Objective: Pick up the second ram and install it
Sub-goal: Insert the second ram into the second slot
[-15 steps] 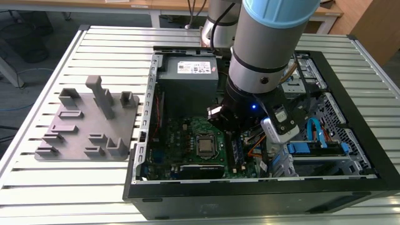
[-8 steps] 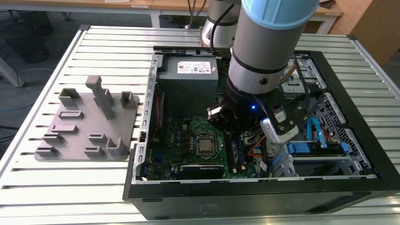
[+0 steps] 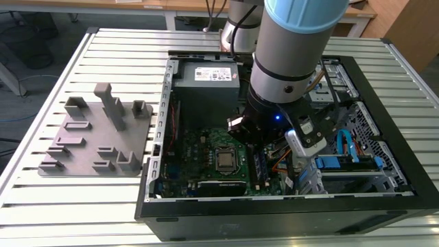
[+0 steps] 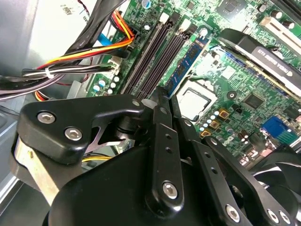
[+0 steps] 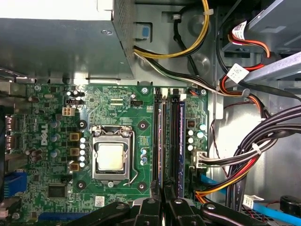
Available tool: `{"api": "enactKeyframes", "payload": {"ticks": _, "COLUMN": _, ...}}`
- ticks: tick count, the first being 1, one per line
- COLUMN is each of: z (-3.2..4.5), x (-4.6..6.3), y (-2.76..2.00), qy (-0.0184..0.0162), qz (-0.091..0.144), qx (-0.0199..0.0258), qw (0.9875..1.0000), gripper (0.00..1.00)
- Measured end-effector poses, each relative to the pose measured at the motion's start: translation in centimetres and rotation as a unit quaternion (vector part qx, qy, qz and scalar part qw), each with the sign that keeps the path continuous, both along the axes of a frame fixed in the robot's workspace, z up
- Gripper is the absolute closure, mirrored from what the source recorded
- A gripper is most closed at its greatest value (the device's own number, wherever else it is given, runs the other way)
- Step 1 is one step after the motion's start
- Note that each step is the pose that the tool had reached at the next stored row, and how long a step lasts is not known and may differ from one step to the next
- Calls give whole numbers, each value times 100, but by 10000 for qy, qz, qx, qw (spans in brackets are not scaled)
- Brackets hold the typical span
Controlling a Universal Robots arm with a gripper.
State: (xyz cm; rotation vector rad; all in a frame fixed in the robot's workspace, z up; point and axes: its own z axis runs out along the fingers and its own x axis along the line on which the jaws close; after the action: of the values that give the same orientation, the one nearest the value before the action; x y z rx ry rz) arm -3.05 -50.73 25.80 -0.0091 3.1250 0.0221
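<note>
The second ram (image 5: 162, 141) stands on edge in one of the long black slots just beside the CPU socket (image 5: 111, 157), on the socket's cable side. It lies parallel to the socket's edge. In the second wrist view the second ram (image 4: 187, 63) shows as a slim blue strip with dark chips, the slot row's nearest member to the CPU socket (image 4: 195, 101), with bare black slots on its far side. Whether it is fully seated cannot be told.

The gripper (image 5: 164, 205) hangs over the end of the slot row, close to the CPU socket. Its jaws are drawn together with only a sliver between them, and they have hold of nothing. In the second wrist view the gripper (image 4: 167, 101) has its tips just above the near end of the blue stick; contact cannot be told.

Further from the CPU socket, past the slots, a cable bundle (image 5: 254, 150) of black, orange, red and yellow wires crosses the case floor. The grey power supply (image 5: 56, 47) sits beyond the socket across the green motherboard (image 5: 113, 103).

In the exterior view the arm (image 3: 288, 67) reaches down into the open computer case (image 3: 274, 221), above the CPU socket (image 3: 225, 159) and the second ram (image 3: 260, 165). Well away from the socket, outside the case, a grey fixture tray (image 3: 96, 134) rests on the slatted surface (image 3: 69, 206).
</note>
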Motion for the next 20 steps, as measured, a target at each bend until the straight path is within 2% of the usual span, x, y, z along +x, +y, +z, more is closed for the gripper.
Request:
{"api": "enactKeyframes", "payload": {"ticks": 10, "z": -13, "x": 0, "y": 22, "qy": 0, "qz": 0, "qx": -3, "qw": 10000, "gripper": 86}}
{"api": "enactKeyframes", "payload": {"ticks": 16, "z": -26, "x": 3, "y": 69, "qy": 0, "qz": 0, "qx": -7, "qw": 10000, "gripper": 86}}
{"api": "enactKeyframes", "payload": {"ticks": 20, "z": -58, "x": 4, "y": 75, "qy": 0, "qz": 0, "qx": -11, "qw": 10000, "gripper": 86}}
